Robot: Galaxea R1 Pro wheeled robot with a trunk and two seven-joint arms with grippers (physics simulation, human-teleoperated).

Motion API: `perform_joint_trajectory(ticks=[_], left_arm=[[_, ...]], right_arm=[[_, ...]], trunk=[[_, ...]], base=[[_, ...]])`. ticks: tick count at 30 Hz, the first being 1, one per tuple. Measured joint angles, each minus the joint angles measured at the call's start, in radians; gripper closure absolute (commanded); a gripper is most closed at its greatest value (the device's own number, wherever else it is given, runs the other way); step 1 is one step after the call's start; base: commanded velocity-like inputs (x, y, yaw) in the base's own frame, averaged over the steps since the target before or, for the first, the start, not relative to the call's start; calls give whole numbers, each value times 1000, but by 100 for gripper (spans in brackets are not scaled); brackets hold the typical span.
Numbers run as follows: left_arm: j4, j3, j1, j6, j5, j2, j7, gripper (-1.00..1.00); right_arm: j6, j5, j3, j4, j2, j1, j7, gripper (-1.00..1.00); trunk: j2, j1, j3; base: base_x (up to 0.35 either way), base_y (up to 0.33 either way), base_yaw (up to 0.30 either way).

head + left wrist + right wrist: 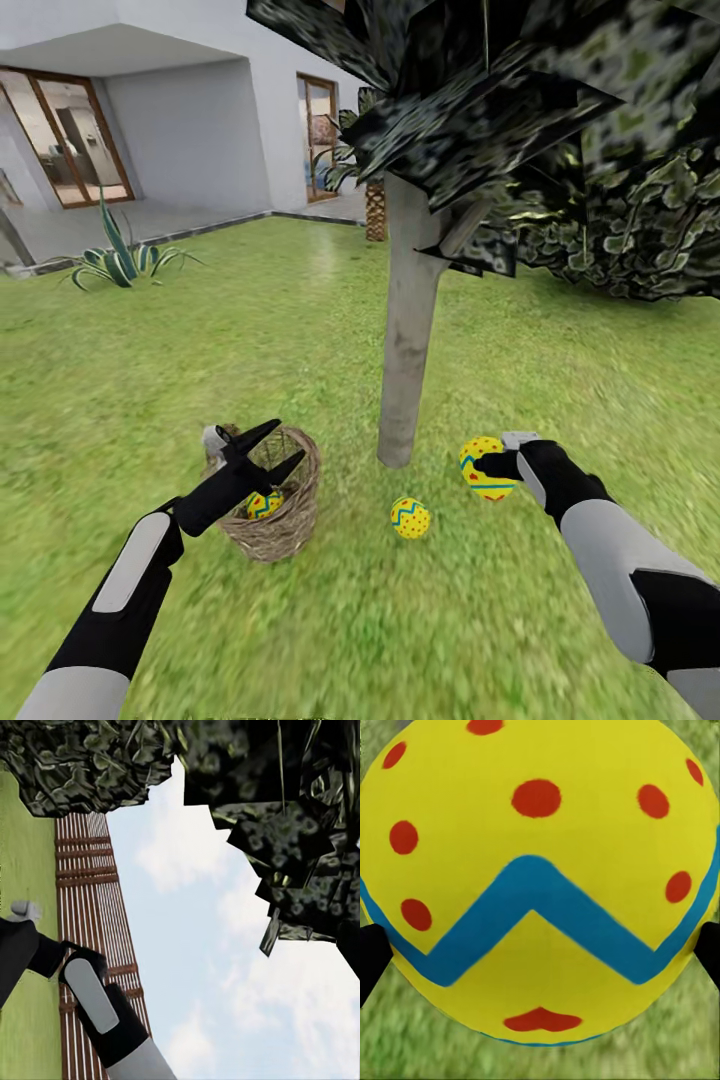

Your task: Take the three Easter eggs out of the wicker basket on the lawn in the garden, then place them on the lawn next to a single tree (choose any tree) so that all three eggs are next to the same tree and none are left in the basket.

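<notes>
One egg (265,503) in the basket (285,525) left of the tree (408,340) — another (410,518) on the lawn (300,350) between them.

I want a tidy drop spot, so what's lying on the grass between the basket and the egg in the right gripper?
In the head view, one egg lies on the grass between the basket and the held egg, near the tree trunk.

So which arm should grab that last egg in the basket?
Probably the left. Its open left gripper hovers right over the wicker basket holding the last egg, while the right gripper is busy gripping another egg.
</notes>
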State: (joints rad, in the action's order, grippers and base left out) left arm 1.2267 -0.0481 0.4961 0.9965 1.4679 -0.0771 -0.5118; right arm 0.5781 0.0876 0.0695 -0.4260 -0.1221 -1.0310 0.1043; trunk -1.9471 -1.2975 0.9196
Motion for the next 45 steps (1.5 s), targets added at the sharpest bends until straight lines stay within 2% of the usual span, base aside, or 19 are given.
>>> perform_joint_trajectory(ticks=[15,16,18,20,22,28,32,35,37,39,42,45], left_arm=[[-7,0,0,0,0,0,0,-100],[-8,0,0,0,0,0,0,-100],[-8,0,0,0,1,0,0,-100],[-8,0,0,0,1,0,0,-100],[-8,0,0,0,2,0,0,-100],[-9,0,0,0,2,0,0,-100],[-10,0,0,0,2,0,0,-100],[-10,-1,0,0,1,0,-2,-100],[-9,0,0,0,3,0,-9,-100],[-8,1,0,0,2,0,-10,-100],[-8,17,0,1,2,0,-10,-100],[-5,21,0,2,3,0,-11,-100]], right_arm=[[2,2,-5,0,10,0,-4,100],[2,3,-8,1,11,0,-4,100],[-1,13,-42,13,13,0,-3,100],[-4,16,-84,21,25,0,-4,100],[-5,18,-97,24,40,0,-6,100],[-7,20,-102,25,47,1,-7,100],[-5,17,-101,26,46,1,-7,100],[-8,17,-102,70,41,1,-32,100],[-129,15,-101,216,40,2,-76,100],[-172,13,-101,257,39,2,-129,100],[-279,15,-101,319,42,23,-142,100],[-298,19,-102,336,44,28,-147,100]], trunk=[[0,0,0],[0,0,0],[0,0,0],[0,0,-1],[0,0,-1],[0,0,-5],[0,0,-5],[0,0,-5],[0,0,-5],[-7,-4,-2],[-28,-15,7],[-49,-27,17]], base=[[2,-345,295],[61,-346,295],[94,-343,295],[159,-304,295],[211,-273,295],[227,-265,278],[225,-241,36],[51,-38,2],[1,-1,0],[0,0,0],[0,0,0],[0,0,0]])
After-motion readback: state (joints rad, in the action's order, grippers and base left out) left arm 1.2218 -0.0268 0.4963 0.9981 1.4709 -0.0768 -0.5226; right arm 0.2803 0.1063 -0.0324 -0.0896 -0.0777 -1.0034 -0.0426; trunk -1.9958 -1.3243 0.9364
